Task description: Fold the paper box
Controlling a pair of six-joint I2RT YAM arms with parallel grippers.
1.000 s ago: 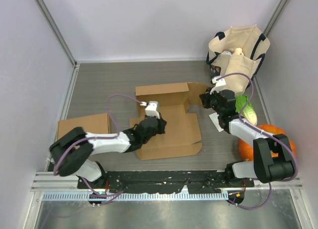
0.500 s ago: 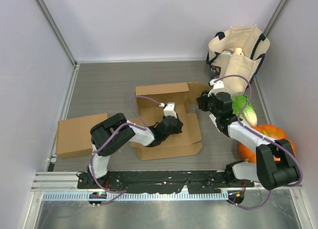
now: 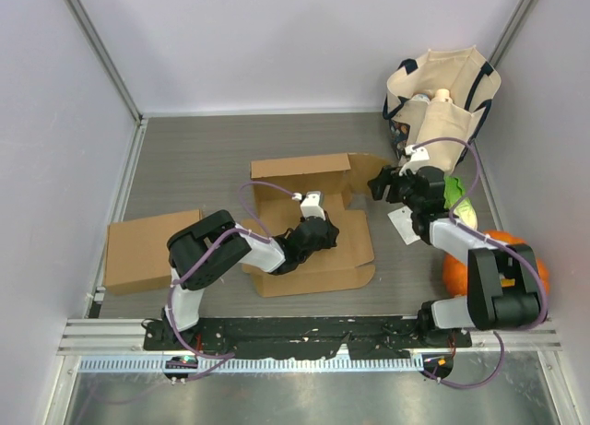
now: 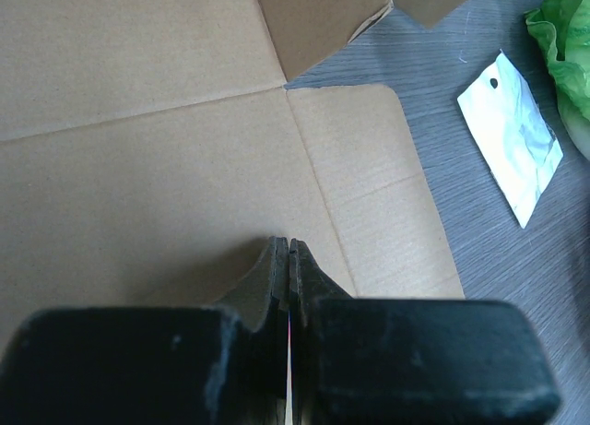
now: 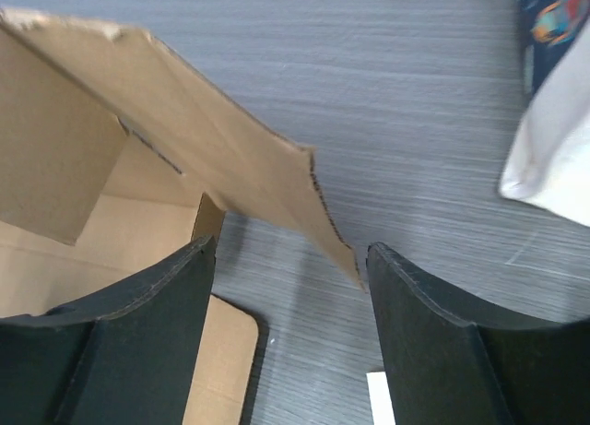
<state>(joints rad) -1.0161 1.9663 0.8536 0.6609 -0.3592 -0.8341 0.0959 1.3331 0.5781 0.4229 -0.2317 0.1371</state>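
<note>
The paper box (image 3: 313, 259) is brown cardboard, lying half unfolded in the middle of the table with its back wall (image 3: 300, 166) raised. My left gripper (image 3: 327, 231) is shut with nothing in it, its tips (image 4: 289, 245) resting on the flat base panel (image 4: 138, 176). To the right, my right gripper (image 3: 380, 187) stands open just off the box's raised right flap (image 3: 367, 163). In the right wrist view the flap's torn corner (image 5: 332, 236) hangs between the spread fingers (image 5: 166, 287) without touching either one.
A small closed cardboard box (image 3: 147, 245) lies at the left. A cream tote bag (image 3: 442, 93) stands at the back right, with a green item (image 3: 458, 202), a white tag (image 3: 402, 224) and an orange pumpkin (image 3: 502, 259) along the right side.
My right gripper has opened and let go of the right flap, drawing back slightly to the right. My left gripper moved right and down onto the base panel and stays shut.
</note>
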